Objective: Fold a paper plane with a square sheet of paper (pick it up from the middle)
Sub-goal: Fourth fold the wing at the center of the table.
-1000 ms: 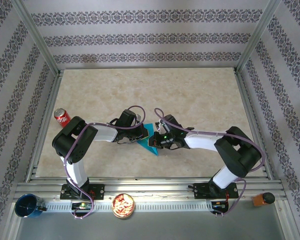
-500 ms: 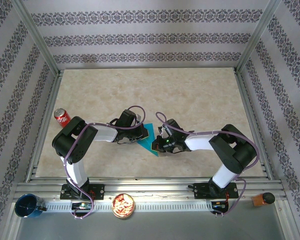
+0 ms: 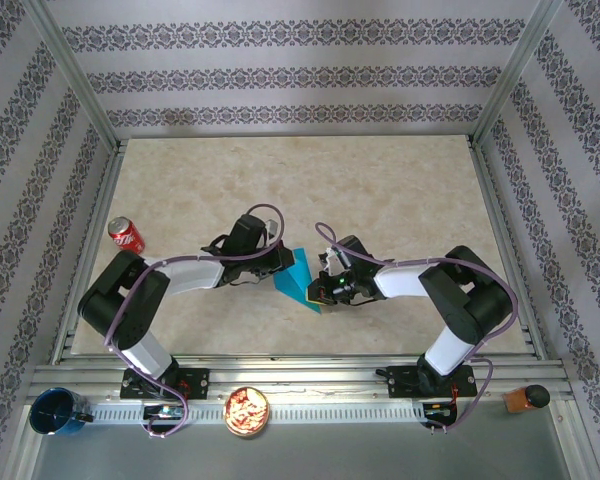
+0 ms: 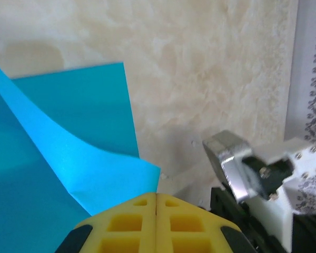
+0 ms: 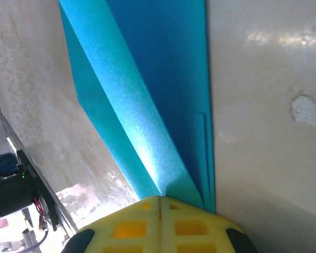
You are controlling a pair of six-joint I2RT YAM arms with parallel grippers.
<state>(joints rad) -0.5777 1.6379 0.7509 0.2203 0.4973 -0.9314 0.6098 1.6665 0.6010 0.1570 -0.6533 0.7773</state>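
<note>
Left gripper (image 3: 282, 265) and right gripper (image 3: 323, 290) meet near the middle of the table (image 3: 380, 190), with the square sheet of paper (image 3: 298, 282) between them. The sheet is bright turquoise, plain and already partly folded. In the top view it reads as a narrow wedge whose long axis runs from the far side toward the near edge, leaning slightly right and tapering to a point at its near end. The left gripper sits against its left edge and the right gripper against its right edge, close to that point. In the left wrist view the yellow fingers of the left gripper (image 4: 156, 196) are pressed together on the corner of a raised flap of the sheet (image 4: 68, 105), which curls up off the layer beneath. In the right wrist view the right gripper (image 5: 160, 200) is likewise clamped tight where a sloping fold and the flat darker layers of the sheet (image 5: 163, 79) converge.
</note>
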